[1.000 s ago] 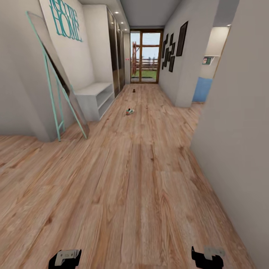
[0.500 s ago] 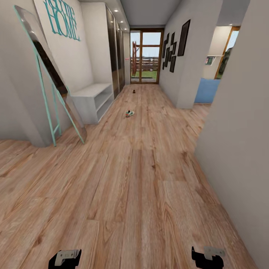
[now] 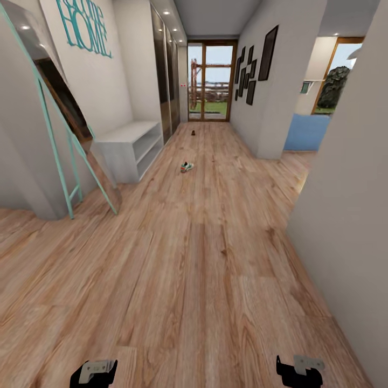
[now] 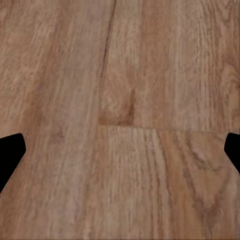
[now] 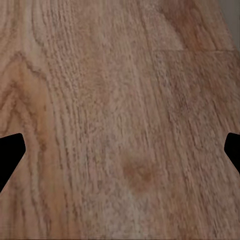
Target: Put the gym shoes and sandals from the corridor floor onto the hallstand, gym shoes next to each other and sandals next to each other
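Observation:
Far down the corridor, one white gym shoe (image 3: 186,167) with green and red marks lies on the wood-plank corridor floor (image 3: 194,258). Farther off, near the glass door, a small dark sandal (image 3: 193,131) sits on the floor. The pale hallstand (image 3: 128,144) with its flat bench top and open shelves stands against the left wall. My left gripper (image 3: 94,372) and right gripper (image 3: 299,371) hang low at the frame's bottom edge, far from the shoes. In the wrist views the left gripper (image 4: 120,150) and right gripper (image 5: 120,152) are open over bare planks.
A tall mirror on a teal frame (image 3: 59,140) leans against the left wall before the hallstand. A grey wall (image 3: 350,205) closes in on the right, with a side opening beyond it. Dark wardrobe doors (image 3: 166,91) follow the hallstand.
The whole view has shifted: the mirror and hallstand have slid left and grown slightly, so the camera has moved forward along the corridor. The grippers keep their pose.

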You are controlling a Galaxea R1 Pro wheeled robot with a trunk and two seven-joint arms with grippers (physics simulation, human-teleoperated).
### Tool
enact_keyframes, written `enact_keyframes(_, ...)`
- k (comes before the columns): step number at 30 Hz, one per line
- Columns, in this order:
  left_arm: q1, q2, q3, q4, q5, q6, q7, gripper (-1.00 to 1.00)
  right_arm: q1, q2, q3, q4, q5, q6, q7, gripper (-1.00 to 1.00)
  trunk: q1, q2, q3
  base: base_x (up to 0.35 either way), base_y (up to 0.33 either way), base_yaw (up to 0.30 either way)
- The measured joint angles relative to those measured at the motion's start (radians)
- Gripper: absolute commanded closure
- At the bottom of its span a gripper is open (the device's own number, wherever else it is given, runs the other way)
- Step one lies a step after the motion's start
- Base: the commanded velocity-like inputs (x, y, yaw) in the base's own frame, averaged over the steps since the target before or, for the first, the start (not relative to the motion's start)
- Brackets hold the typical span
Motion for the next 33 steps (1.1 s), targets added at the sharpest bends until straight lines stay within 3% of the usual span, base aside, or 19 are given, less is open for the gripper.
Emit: enact_keyframes(33,0.000,0.000,0.000,0.000,0.000,0.000,0.000,-1.00,0.000,0.002,0.000,0.000,-0.001,0.000,0.002,-1.00,0.000,0.000,0.000,0.339,0.000,0.000)
